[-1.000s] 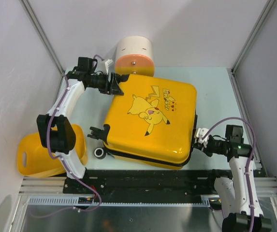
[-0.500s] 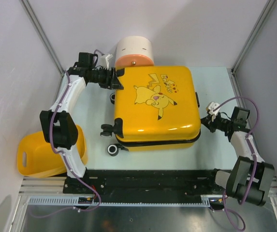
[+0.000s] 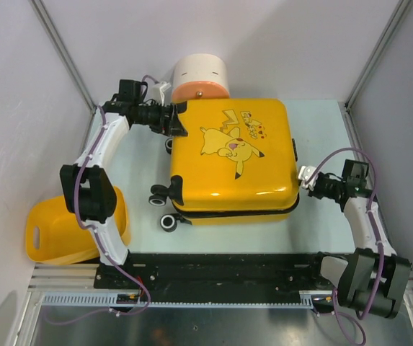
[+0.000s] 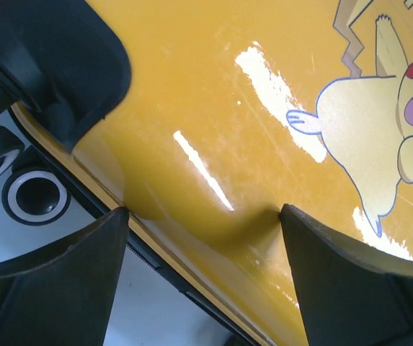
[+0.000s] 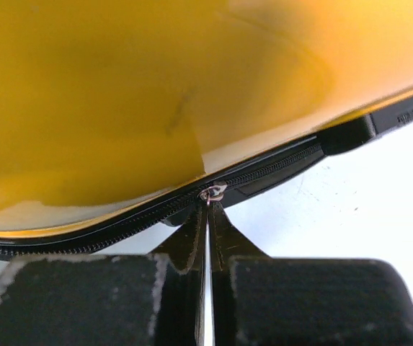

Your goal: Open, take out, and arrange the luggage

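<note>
The luggage (image 3: 231, 162) is a glossy yellow hard-shell suitcase with a Pikachu print. It lies flat and closed in the middle of the table, wheels (image 3: 167, 223) to the left. My left gripper (image 3: 179, 120) is open at its back left corner. In the left wrist view the left gripper (image 4: 202, 245) straddles the shell's edge (image 4: 213, 130) above the black zipper. My right gripper (image 3: 305, 178) is at the suitcase's right side. In the right wrist view the right gripper (image 5: 210, 209) is shut on the silver zipper pull (image 5: 212, 192) on the black zipper line.
A cream-and-orange cylindrical container (image 3: 200, 83) stands right behind the suitcase's back left corner. A plain yellow tub (image 3: 62, 231) lies at the front left beside the left arm. Enclosure walls close in at left, back and right. A wheel (image 4: 37, 196) shows beside the left gripper.
The suitcase has turned and slid toward the back, now square to the table. My right gripper moved toward the back with it, still shut at its right side.
</note>
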